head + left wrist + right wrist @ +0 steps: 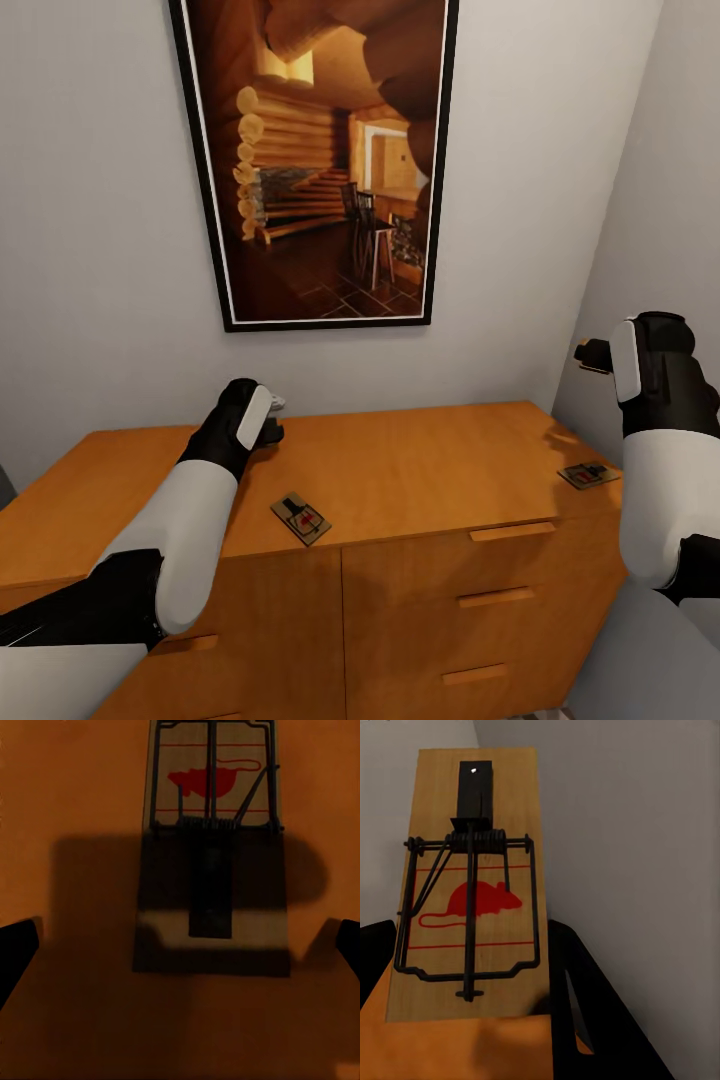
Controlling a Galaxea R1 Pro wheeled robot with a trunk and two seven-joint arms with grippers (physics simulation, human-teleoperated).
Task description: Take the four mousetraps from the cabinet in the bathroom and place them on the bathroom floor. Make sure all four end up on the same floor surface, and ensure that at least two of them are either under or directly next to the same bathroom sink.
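The orange-brown cabinet [420, 460] stands against the wall. Three mousetraps lie on its top, one near the front edge [301, 519], one at the right end [588, 474] and one under my left gripper. My left gripper [268, 410] hovers low over the back of the top. It is open, and in the left wrist view its fingertips [16, 954] stand wide apart on either side of a mousetrap [212, 847] lying flat in its shadow. My right gripper [592, 352] is raised beside the right wall and shut on a mousetrap [472, 892], which hangs in the air against the grey wall.
A large framed picture [320, 160] of a log cabin interior hangs on the wall above the cabinet. The grey side wall [660, 200] stands close to my right arm. Drawer handles [512, 531] line the cabinet front.
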